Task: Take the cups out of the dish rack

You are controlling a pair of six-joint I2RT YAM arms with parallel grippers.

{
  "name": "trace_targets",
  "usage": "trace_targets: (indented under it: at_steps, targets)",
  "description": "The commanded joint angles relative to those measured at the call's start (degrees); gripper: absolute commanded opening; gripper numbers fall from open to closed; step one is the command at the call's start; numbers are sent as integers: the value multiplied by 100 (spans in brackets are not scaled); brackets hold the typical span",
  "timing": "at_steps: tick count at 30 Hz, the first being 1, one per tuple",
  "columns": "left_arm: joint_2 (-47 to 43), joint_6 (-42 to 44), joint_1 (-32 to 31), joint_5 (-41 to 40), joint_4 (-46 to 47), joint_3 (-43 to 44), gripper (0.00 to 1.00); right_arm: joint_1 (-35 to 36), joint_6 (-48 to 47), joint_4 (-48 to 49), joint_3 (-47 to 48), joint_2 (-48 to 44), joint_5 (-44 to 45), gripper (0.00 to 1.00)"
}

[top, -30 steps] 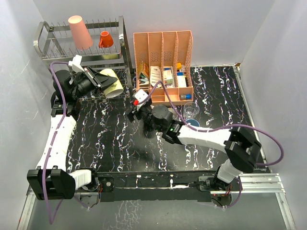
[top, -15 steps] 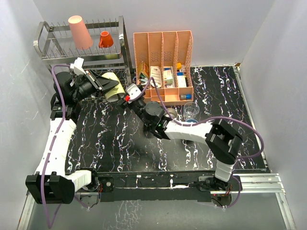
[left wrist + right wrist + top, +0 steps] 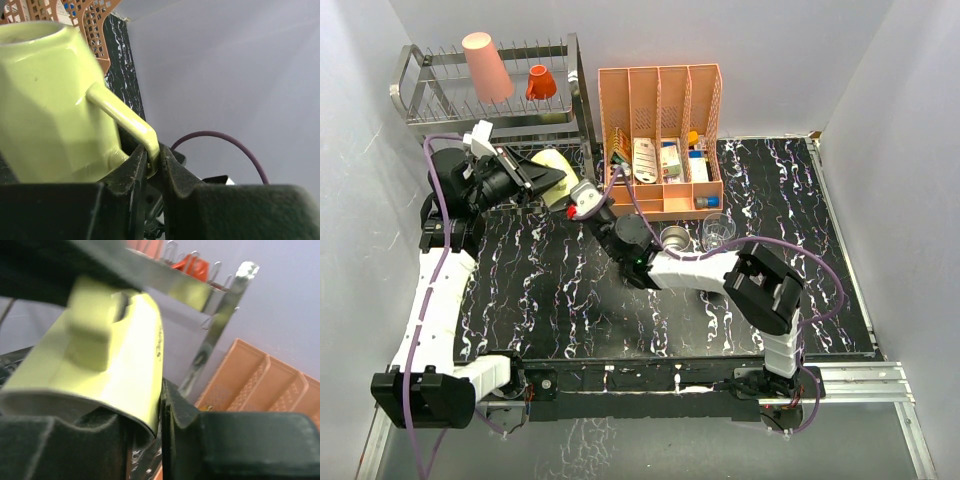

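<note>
Pale yellow mug tilted above the tabletop, rim pinched in the right claw, handle clamped in the closed left claw. Just behind, dish rack; on its upper tier, upturned pink tumbler beside tiny orange cup.

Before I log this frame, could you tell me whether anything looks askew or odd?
The pale yellow mug hangs tilted beside the dish rack, left pincer clamped on its handle, right pincer on its rim. Nothing looks spilled.
</note>
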Motion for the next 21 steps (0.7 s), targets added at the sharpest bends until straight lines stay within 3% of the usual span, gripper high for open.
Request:
trace_targets:
  at_steps: [1,4,9,12,16,21]
  targets:
    - [-428,235,-16,77,-49,266,0,41,-366,498,119,-243,91,12]
    - [-518,550,-17,9,-229,115,3,73,-166,-13,-174,-609,226,8]
    - [-707,1275,48,-245,-413,-68,76,90,765,-1712,-626,-1576,304,8]
    - [-728,2020,103,-272,-624,19,96,92,1396,-3074,-746,-2107,164,8]
    - [-709,3642,112,-607,-1285,296,97,85,2459,-5560,-443,-2619,-1,8]
    - [-706,5308,116,-1801,-1899,34,97,92,3873,-8566,-40,-3092,-137,8]
